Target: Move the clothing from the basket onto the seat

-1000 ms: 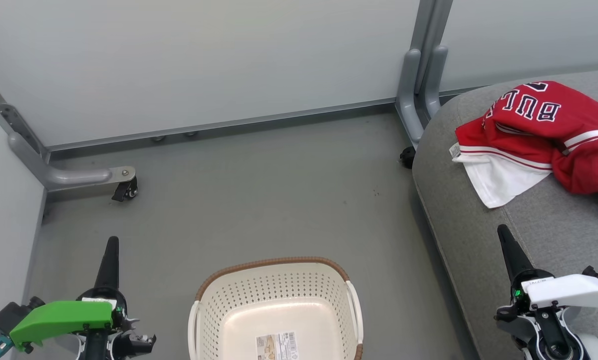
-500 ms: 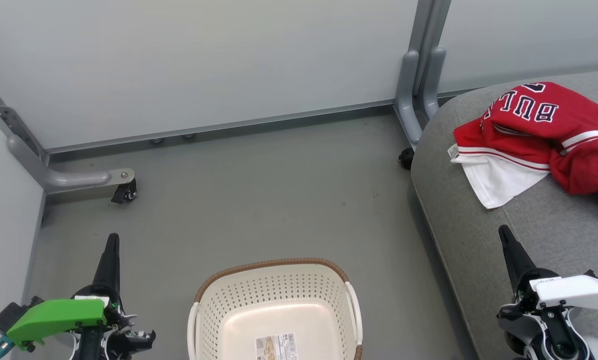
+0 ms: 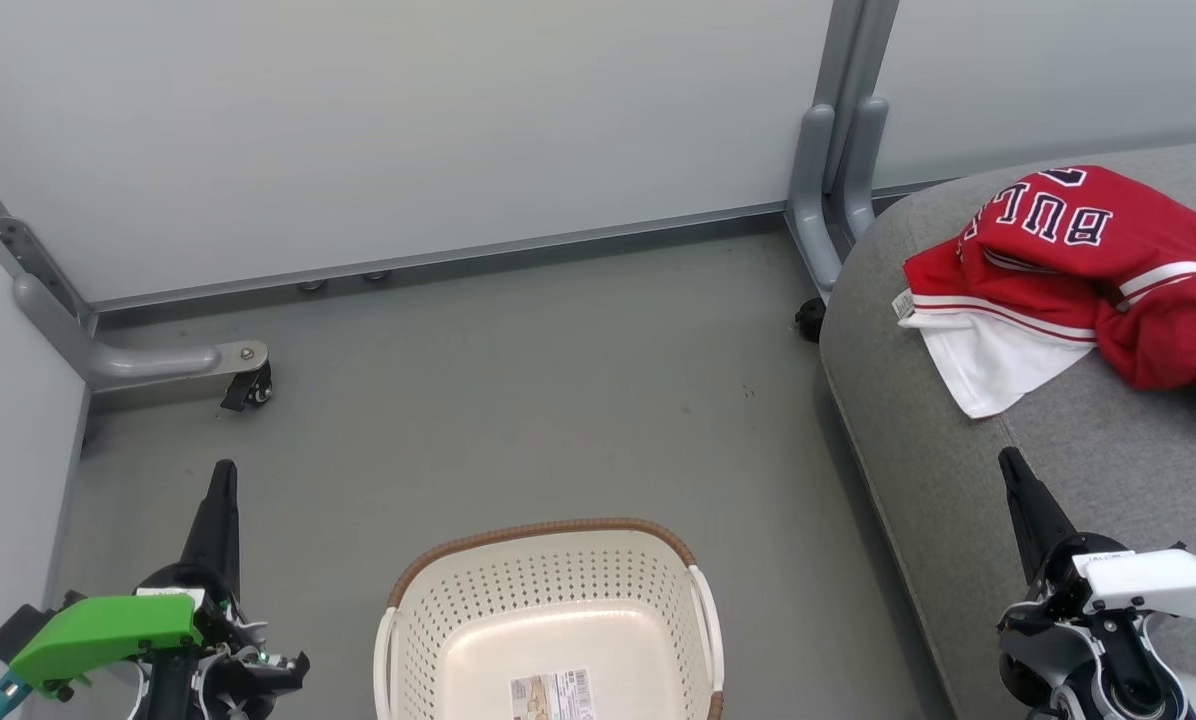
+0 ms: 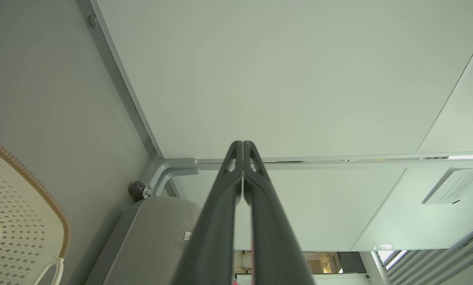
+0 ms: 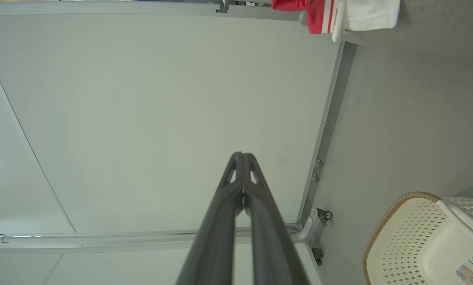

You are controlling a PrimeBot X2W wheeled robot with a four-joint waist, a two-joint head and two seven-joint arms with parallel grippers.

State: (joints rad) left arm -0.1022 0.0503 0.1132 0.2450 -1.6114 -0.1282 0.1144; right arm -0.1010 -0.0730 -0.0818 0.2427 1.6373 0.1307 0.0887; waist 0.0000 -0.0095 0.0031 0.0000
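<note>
The clothing point(image 3: 1078, 260) is, as we judge it, already where the task wants it: out of the basket and lying on the seat.

The seat point(image 3: 958, 480) is the largest thing here. It takes up the right side of the head view, its rounded grey edge running from the upper right down to the bottom edge. The clothing lies crumpled on it at the upper right, lettering upward. Its white lining spreads toward the seat's left edge but rests on the cushion. Part of the red cloth runs off the right edge of the frame, so we cannot see all of it.

The basket point(image 3: 548, 524) stands on the floor point(image 3: 558, 380) at the bottom centre, well apart from the clothing. Inside it we see a bare cream bottom with a paper label point(image 3: 553, 693). The frame cuts off its near end, so we cannot vouch for that corner.

Smallest are the hands. The left hand point(image 3: 223, 475) at the lower left and the right hand point(image 3: 1010, 465) at the lower right each have their dark fingers pressed together on nothing, tips pointing up the frame. Each wrist view shows the pair meeting at the tip. The right hand sits over the seat, near the white lining but apart from it.

We judge that nothing is left to carry.
</note>
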